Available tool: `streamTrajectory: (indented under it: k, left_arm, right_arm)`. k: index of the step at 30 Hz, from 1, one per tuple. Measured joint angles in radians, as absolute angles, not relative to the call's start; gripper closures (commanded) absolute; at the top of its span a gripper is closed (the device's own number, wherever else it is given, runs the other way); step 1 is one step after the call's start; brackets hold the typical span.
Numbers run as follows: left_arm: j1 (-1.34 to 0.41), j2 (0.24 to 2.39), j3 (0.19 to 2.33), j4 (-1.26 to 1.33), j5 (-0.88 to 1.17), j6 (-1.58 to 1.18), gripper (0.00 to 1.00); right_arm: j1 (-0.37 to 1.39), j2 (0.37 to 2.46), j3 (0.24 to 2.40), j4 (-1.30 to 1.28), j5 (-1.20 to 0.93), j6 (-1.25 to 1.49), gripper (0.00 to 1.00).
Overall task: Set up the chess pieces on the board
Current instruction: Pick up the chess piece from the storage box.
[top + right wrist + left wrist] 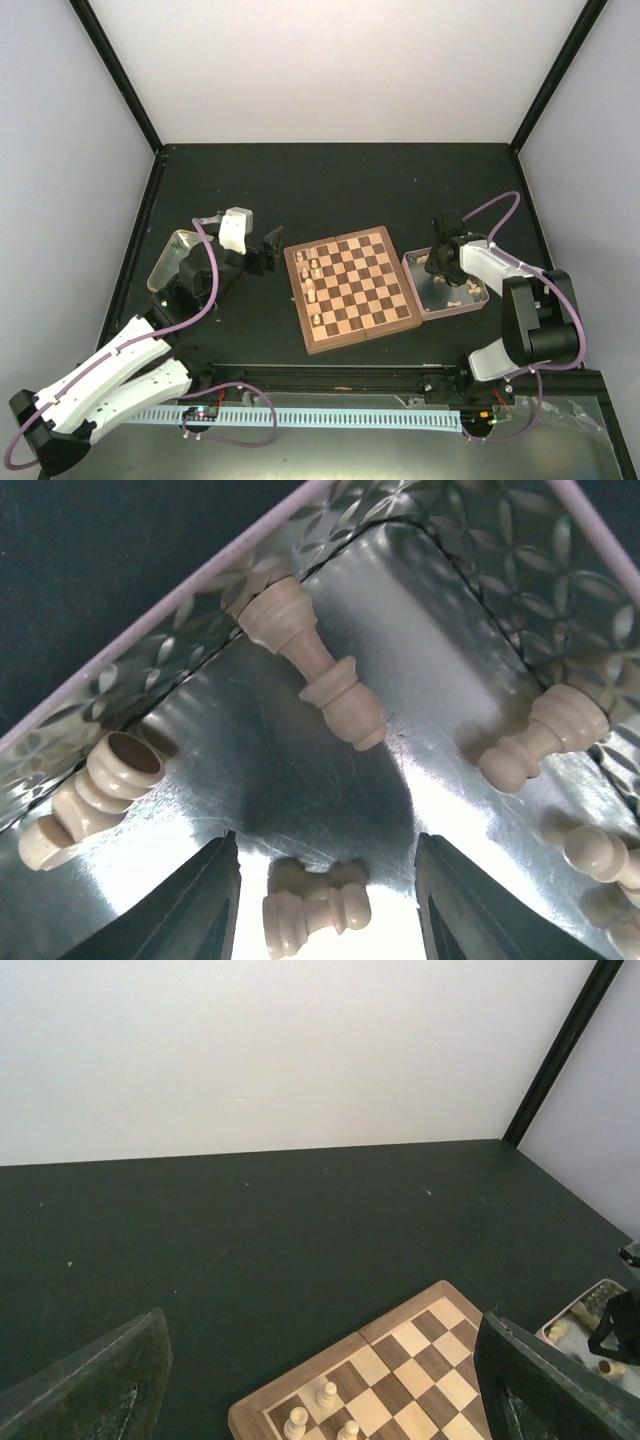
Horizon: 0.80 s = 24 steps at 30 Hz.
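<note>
Right wrist view: pick-up step; right gripper (324, 845) jaws apart astride pale chessman (315, 910) in tin (250, 780), closure probably next; left gripper (320, 1360) likewise apart.

No writing, label, brand, number or sign can be read in any view. The board (350, 288) shows only plain dark and pale checks inside a bare brown rim. The metal tin (520, 560), at three o'clock from the board, bears only an embossed petal pattern on its walls.
</note>
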<state>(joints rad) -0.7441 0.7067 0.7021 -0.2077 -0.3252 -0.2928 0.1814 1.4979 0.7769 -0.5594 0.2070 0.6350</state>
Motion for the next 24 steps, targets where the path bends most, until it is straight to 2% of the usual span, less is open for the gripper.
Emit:
streamTrajectory:
  k: [4, 9, 17, 24]
  left_arm:
    - [-0.739, 0.707, 0.702, -0.208, -0.325, -0.293, 0.15]
    - [-0.738, 0.707, 0.699, -0.207, -0.324, -0.293, 0.15]
    - [-0.733, 0.709, 0.694, -0.207, -0.313, -0.295, 0.15]
    - [-0.733, 0.709, 0.691, -0.201, -0.31, -0.3, 0.15]
  right_arm:
    - [0.181, 1.495, 0.77, -0.565, 0.192, 0.63, 0.52]
    - [0.181, 1.472, 0.739, -0.586, 0.184, 0.63, 0.58]
    - [0.181, 1.423, 0.693, -0.619, 0.164, 0.638, 0.59]
    - [0.182, 1.394, 0.666, -0.633, 0.153, 0.654, 0.75]
